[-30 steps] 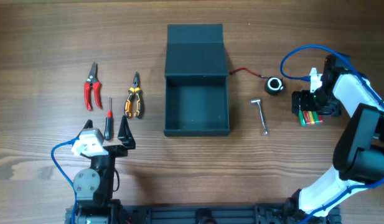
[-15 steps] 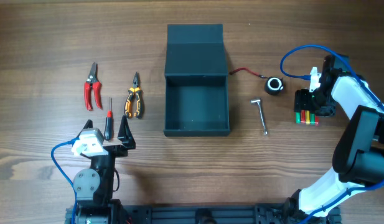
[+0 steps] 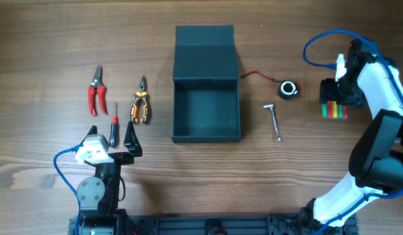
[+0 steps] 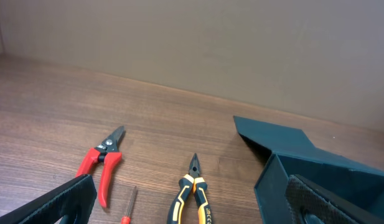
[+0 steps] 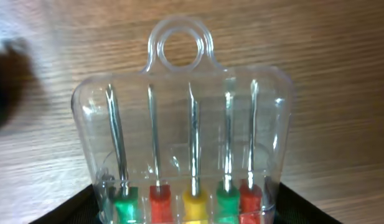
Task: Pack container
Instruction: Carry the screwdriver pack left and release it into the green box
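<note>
The dark teal container (image 3: pixel 207 135) stands open at the table's middle, its lid (image 3: pixel 204 52) laid flat at the back; it also shows at the right of the left wrist view (image 4: pixel 316 180). My right gripper (image 3: pixel 336 99) is shut on a clear case of small colour-handled screwdrivers (image 3: pixel 334 111) at the far right, well apart from the container. In the right wrist view the case (image 5: pixel 192 137) fills the space between my fingers (image 5: pixel 55 211). My left gripper (image 3: pixel 121 140) is open and empty near the front left.
Red pruners (image 3: pixel 94 91), yellow-black pliers (image 3: pixel 140 108) and a red screwdriver (image 3: pixel 113 127) lie left of the container. A metal L-shaped key (image 3: pixel 274 121) and a black round part with a red wire (image 3: pixel 289 89) lie to its right.
My right gripper, with the screwdriver case in it, has moved right and toward the back of the table. The left arm has not moved.
</note>
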Robot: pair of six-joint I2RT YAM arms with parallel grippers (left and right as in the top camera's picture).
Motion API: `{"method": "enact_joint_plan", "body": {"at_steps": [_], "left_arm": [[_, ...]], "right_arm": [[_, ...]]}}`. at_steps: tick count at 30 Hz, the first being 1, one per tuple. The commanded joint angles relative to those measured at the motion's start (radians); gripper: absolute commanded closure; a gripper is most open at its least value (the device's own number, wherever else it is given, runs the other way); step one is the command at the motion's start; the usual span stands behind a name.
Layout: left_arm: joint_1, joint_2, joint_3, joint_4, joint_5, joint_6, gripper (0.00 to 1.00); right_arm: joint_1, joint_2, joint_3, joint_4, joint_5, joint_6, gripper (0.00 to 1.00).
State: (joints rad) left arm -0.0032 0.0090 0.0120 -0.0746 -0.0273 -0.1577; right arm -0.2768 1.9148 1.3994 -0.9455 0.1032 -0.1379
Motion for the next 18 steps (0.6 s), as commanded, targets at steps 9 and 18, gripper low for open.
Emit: {"method": "enact_joint_plan", "body": {"at_steps": [9,18], "left_arm": [[0.008,-0.005,-0.006,0.003,0.015,0.02,0.0],[0.008,-0.005,-0.006,0.003,0.015,0.02,0.0]], "right_arm": [[0.277,0.002,0.424,-0.25,-0.093,0.146,0.48],[0.785,-0.005,0.428,-0.286,-0.13,0.407,0.52]]}}
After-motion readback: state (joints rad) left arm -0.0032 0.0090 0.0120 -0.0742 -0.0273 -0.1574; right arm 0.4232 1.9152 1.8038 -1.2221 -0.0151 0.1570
